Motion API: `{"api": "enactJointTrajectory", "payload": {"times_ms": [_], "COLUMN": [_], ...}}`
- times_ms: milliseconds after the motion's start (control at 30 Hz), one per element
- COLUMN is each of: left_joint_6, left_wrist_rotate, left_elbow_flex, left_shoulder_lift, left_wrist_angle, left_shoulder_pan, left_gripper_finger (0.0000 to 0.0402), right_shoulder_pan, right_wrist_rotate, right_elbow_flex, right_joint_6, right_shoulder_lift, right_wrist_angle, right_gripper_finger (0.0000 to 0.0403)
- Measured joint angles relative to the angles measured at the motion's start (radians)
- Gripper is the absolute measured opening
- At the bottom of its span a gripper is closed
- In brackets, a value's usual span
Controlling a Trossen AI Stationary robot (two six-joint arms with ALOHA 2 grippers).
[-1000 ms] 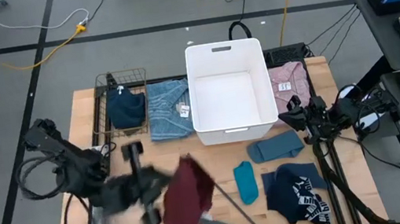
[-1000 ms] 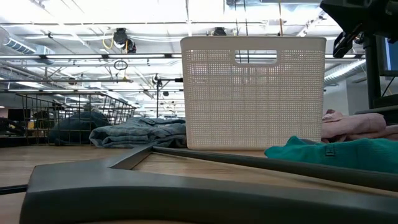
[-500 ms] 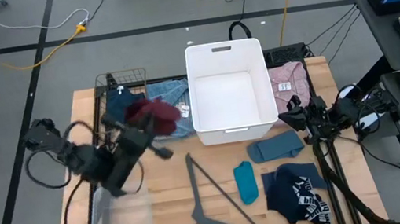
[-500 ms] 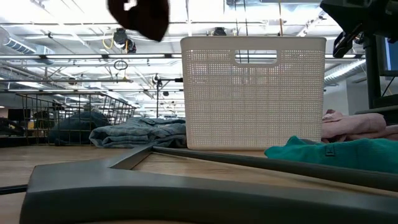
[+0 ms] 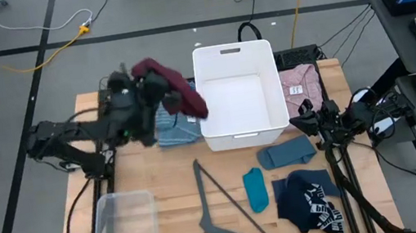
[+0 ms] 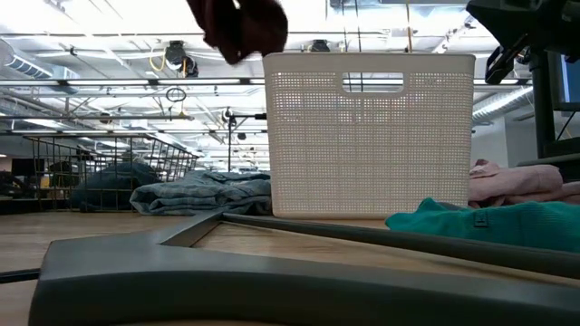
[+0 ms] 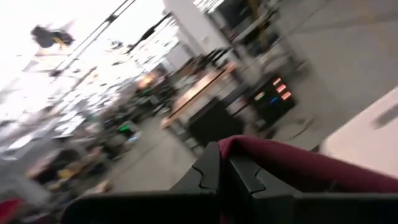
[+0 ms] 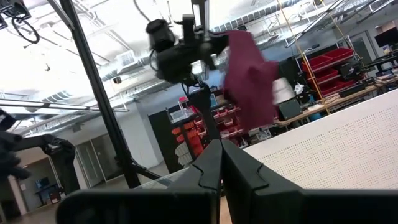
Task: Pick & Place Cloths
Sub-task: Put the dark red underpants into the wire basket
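Moved since half a second earlier: left gripper [image 5: 155, 81], clamped on the maroon cloth [image 5: 176, 95], now raised at the white bin's left wall instead of out over the left table; cloth in the air by the bin's left wall in the high view, hanging above and left of the bin in the low view [image 6: 240, 25].

Wooden table [image 5: 169, 184]: bears everything below.
White perforated bin [image 5: 245, 131]: centre back, upright, nothing inside.
Clear plastic tub [image 5: 124, 232]: front left corner.
Wire basket [image 5: 116, 85]: back left, partly hidden by the left arm; contents not discernible.
Grey clothes hanger [image 5: 225, 205]: flat in front of the bin, across the low view's foreground.
Navy cloth with white print [image 5: 310, 200]: front right, beside the teal one.
Folded light-blue cloth [image 5: 177, 129]: just left of the bin, mostly covered by the left arm.
Pink cloth with tag [image 5: 301, 86]: just right of the bin.
Slate-blue cloth [image 5: 286, 153]: in front of the bin's right corner.
Teal cloth [image 5: 255, 189]: between hanger and navy print cloth.
Right gripper [image 5: 306, 117]: parked at the right edge near the pink cloth, fingers closed on nothing.
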Motion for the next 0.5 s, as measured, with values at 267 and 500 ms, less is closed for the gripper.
{"api": "enactJointTrajectory", "payload": {"times_ms": [267,500], "left_joint_6": [-0.013,-0.017], "left_wrist_rotate": [0.007,0.006], "left_elbow_flex": [0.0,0.0], "left_shoulder_lift": [0.0,0.0], "left_wrist_angle": [-0.28,-0.527], "left_shoulder_pan": [0.224,0.438], "left_gripper_finger": [0.0,0.0], "right_shoulder_pan": [0.0,0.0], "right_wrist_rotate": [0.003,0.004], "right_elbow_flex": [0.0,0.0], "right_joint_6": [0.0,0.0], "right_shoulder_lift": [0.0,0.0], "right_wrist_angle": [0.0,0.0], "right_gripper_finger": [0.0004,0.0004]}}
